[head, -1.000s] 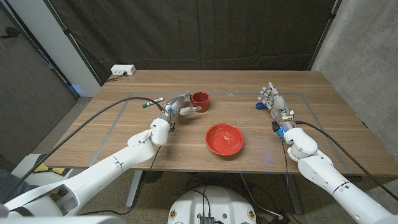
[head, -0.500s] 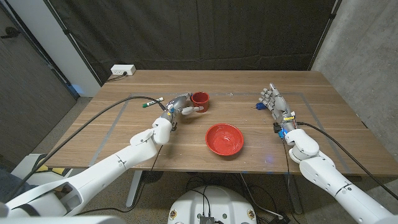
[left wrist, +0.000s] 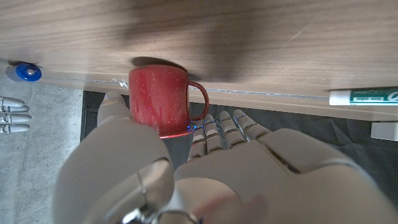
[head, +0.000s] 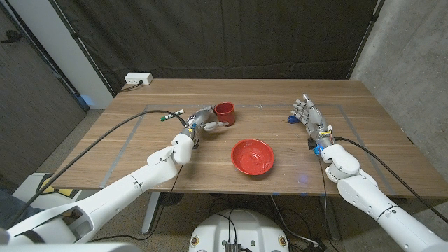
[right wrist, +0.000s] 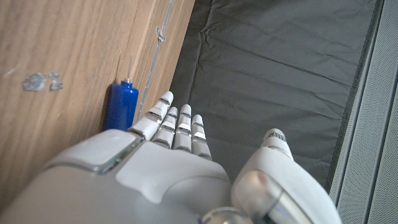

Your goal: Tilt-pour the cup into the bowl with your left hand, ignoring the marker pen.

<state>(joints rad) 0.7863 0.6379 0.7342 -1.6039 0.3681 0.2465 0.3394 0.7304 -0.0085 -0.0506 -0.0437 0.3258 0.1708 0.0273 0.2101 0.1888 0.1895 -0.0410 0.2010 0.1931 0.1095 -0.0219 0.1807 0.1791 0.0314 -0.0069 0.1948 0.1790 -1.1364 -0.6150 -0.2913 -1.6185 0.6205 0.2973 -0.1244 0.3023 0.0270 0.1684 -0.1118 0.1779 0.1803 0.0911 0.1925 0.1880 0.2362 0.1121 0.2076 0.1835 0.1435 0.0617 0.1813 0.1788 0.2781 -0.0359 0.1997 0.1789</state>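
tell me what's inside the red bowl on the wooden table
The red round bowl looks empty in the head view: only its bare red inside shows. Its near inner wall is hidden by the rim. The red speckled metal cup stands upright beyond it, unpoured, with the left hand at it.

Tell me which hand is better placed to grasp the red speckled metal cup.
Left. The left hand is right beside the red speckled metal cup, fingers open around it; the right hand waits across the table.

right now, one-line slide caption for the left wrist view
Left hand reaching around the upright red speckled metal cup on the wooden table.
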